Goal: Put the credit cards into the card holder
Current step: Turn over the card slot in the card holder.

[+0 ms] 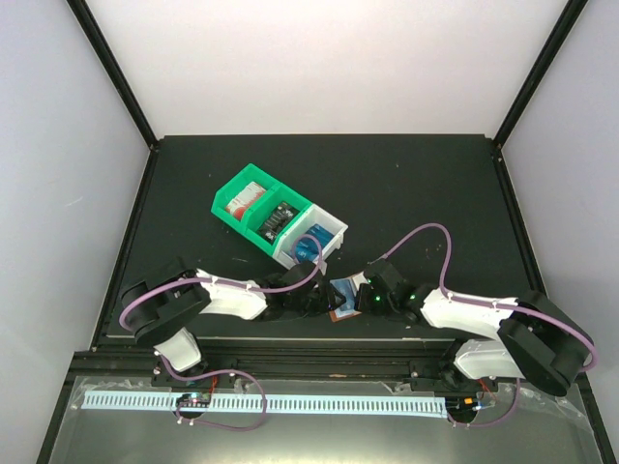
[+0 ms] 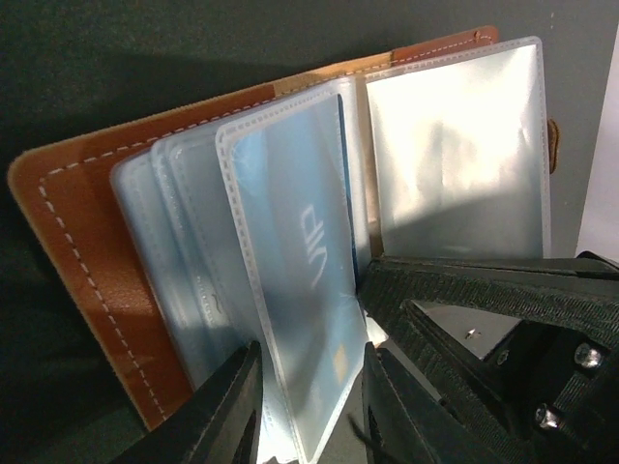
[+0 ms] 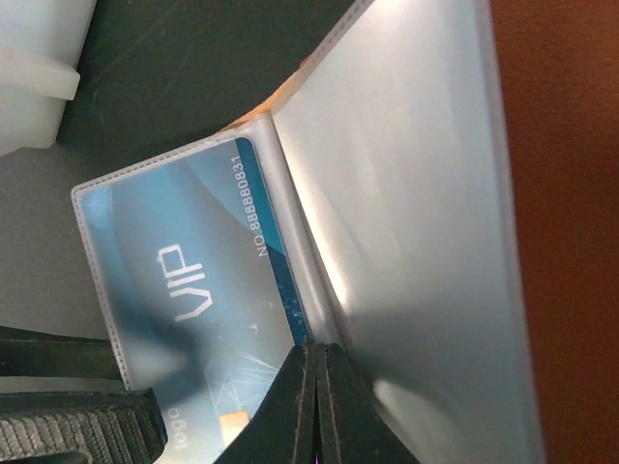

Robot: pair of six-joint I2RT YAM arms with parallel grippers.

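Note:
The brown card holder (image 1: 343,295) lies open near the table's front edge, between both grippers. Its leather cover (image 2: 87,242) carries a fan of clear pockets. A blue credit card (image 2: 300,242) marked VIP (image 3: 184,290) sits inside one pocket. My left gripper (image 2: 309,360) is open, one finger on each side of that pocket's lower end. My right gripper (image 3: 319,353) is shut at the spine, pinching the edge of the neighbouring clear pocket (image 3: 416,242). Its black fingers (image 2: 455,290) show in the left wrist view.
A green bin (image 1: 253,205) and an attached white bin (image 1: 319,235) stand behind the holder at mid-table. They hold a red-and-white item, a black item and a blue item. The white bin's corner (image 3: 34,77) is close to my left gripper.

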